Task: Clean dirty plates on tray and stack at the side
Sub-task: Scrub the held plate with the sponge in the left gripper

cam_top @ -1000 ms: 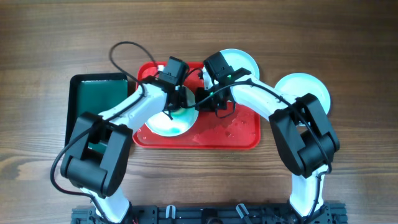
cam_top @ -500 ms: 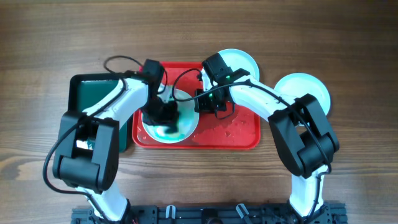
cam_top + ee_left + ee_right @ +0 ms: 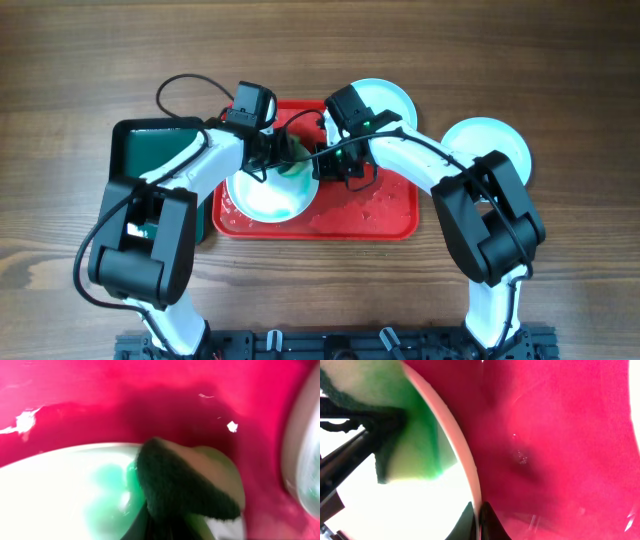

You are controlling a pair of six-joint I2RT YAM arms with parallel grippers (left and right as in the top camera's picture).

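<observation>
Jaws of the left gripper [image 3: 274, 157] are pressed together on a sponge [image 3: 186, 480], dark green scouring face on one side and pale foam on the other, with the sponge set against the far right part of the smeared plate [image 3: 262, 200]. Jaws of the right gripper [image 3: 479, 520] are pinched on that same plate's right rim, one finger on each side of the thin white edge. The smeared plate lies in the left half of the red tray [image 3: 372, 222], and a teal-green smear [image 3: 107, 491] shows on its pale surface just beside the sponge. Wet flecks [image 3: 352, 208] glisten on the tray floor to the right of the plate. A second plate [image 3: 388, 97] sits at the tray's far right corner, overlapping the rim and partly hidden by the right arm. A third plate [image 3: 488, 140] rests on the wooden table [image 3: 560, 60] to the right of the tray, apart from it, partly covered by the same arm. A dark green tray [image 3: 150, 160] lies just beside the red tray on its left, under the left arm
</observation>
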